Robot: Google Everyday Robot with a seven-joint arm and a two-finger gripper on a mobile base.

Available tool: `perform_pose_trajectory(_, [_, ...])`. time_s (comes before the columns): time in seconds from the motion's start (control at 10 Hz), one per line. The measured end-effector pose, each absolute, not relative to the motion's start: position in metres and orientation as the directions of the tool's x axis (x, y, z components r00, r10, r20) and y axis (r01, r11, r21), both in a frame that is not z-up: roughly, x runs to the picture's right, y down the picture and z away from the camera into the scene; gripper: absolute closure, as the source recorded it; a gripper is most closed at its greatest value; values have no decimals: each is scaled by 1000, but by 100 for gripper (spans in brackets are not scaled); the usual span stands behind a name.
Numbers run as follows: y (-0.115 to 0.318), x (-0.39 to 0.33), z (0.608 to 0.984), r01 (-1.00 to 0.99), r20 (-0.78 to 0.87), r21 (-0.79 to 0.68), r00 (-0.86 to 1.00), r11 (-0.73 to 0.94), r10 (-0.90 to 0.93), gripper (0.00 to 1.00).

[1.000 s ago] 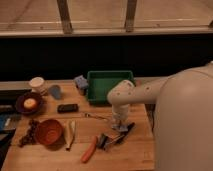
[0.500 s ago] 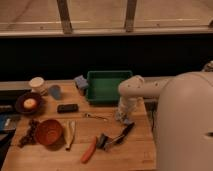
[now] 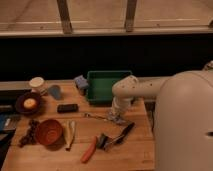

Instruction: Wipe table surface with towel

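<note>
The end effector [image 3: 117, 116] was lowered to the desk [image 3: 141, 151] just in front of the green tray [image 3: 102, 86], pressed onto a small pale-grey bundle that was most likely the towel [image 3: 114, 120]. Whether it was gripping the cloth or only resting on it could not be told. The main hazard was the clutter. A thin metal utensil [image 3: 95, 116] lay just left of the towel, and a black-handled tool [image 3: 121, 134] and an orange carrot [image 3: 89, 149] lay close in front. A sweep left or toward the front edge would probably snag these and push them along, perhaps off the desk. If the hold on the cloth was weak, the towel could bunch up or be left behind. A stroke away from the front edge risked striking the tray wall.
</note>
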State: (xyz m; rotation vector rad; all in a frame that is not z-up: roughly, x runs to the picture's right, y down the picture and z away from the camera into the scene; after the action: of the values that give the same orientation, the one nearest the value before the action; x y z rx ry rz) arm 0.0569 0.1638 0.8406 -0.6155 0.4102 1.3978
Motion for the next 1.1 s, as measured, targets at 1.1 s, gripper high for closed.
perform_pose_trajectory(1.1, [176,114,833,-998,-656,42,12,52,755,100])
